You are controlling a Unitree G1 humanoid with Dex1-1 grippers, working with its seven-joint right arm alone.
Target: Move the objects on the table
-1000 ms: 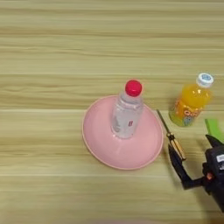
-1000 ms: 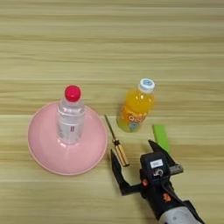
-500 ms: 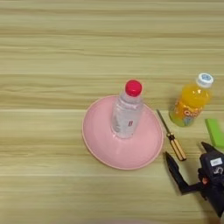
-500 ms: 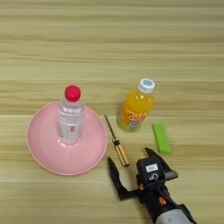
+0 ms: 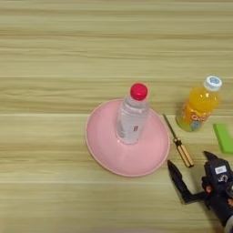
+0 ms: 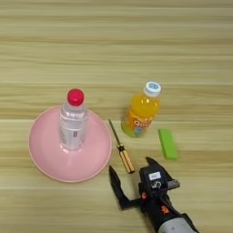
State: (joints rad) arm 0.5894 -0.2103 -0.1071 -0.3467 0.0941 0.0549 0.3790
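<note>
Right now the right arm's black two-fingered gripper point(image 6: 132, 179) sits spread wide and empty, low over the light tan wood-grain table point(image 6: 113, 45), with nothing between its fingers. The slim screwdriver with amber-and-black handle and thin metal shaft point(image 6: 121, 149) lies just beyond the left finger's tip, handle end nearest it, near but not touching. The small flat bright-green rectangular block point(image 6: 167, 143) lies ahead and to the right of the pincer, a little further off. Risks, as a judgement: the screwdriver lies slanted, so a closure not squared to the handle could roll or skid it away. Its shaft points past the left side of the orange juice bottle with white cap point(image 6: 140, 110), standing ahead of the pincer; a push straight ahead could tip that bottle. To the left, the pink round plate point(image 6: 43, 154) holding a clear water bottle with red cap point(image 6: 73, 120) is close to the left finger, so a sideways sweep could clip the rim.
</note>
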